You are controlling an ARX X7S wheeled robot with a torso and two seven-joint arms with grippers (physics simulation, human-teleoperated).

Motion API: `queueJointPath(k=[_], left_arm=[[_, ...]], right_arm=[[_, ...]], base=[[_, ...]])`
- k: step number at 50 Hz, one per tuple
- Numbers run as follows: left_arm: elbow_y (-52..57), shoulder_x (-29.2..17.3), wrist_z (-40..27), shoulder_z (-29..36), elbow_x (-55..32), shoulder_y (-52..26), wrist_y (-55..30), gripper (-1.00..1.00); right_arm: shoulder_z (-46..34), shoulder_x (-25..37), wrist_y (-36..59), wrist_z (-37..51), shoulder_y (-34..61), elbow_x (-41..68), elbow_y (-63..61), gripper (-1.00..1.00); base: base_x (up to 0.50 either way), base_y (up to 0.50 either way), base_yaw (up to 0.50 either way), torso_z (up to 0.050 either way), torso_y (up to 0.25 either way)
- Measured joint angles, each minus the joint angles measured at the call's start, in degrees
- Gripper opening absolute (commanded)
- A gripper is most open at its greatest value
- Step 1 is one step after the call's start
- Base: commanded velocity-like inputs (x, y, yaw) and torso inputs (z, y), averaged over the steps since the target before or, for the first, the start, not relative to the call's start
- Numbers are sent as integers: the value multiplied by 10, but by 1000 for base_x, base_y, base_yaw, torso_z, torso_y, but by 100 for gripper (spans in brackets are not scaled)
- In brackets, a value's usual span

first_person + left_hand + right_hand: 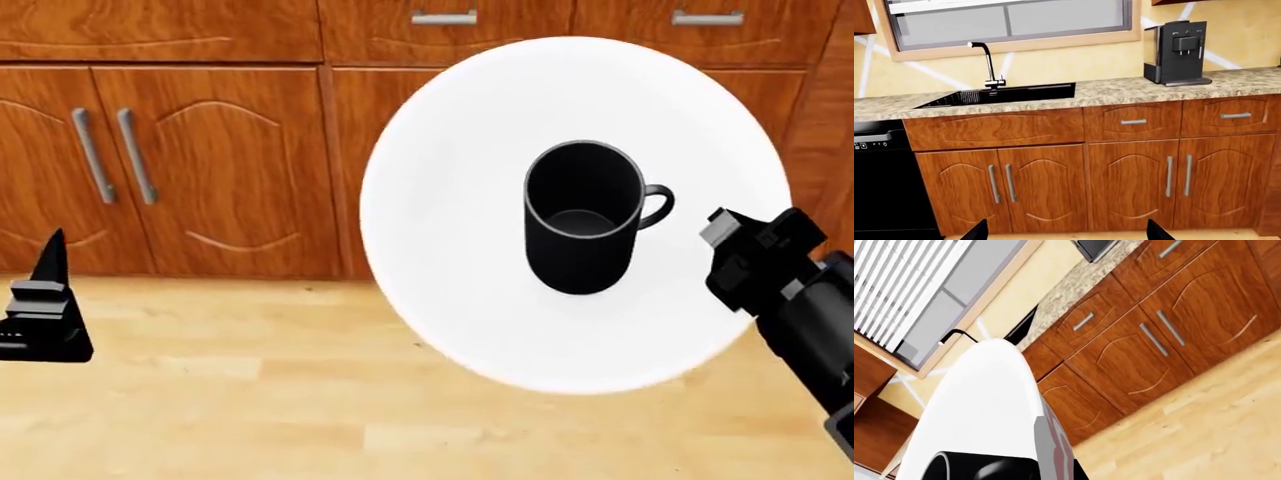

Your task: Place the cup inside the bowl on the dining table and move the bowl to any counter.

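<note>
The counter [1134, 90] is stretching across ahead, above wooden cabinets [200, 150]. The bowl [441, 280] is riding in the air before them, the right gripper [731, 262] seemingly pinching its rim. The cup [581, 215] is standing upright inside; rigid and loose, it is probably prone to sliding. The left gripper [1062, 231] is hanging open, empty.

My robot's arms are all black. The right end effector [727, 262] is knobbly, with rounded black parts bunched together and one small grey patch at its tip. Behind it I see a thick, dark, rounded arm piece. The left end effector [47, 300] has a thin, pointed black finger on a chunky black base with a pale grey step. In my left wrist view, two sharp black fingertips [976, 231] poke up.
</note>
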Motion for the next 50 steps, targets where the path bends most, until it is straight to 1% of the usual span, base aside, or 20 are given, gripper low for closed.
queueJointPath(k=[50], left_arm=[[1,-6,-7,-3,-10,-1,0,100]], right_arm=[[-12,-2,1,6,17,7,5,-100]], base=[[500,0,0,0,1]])
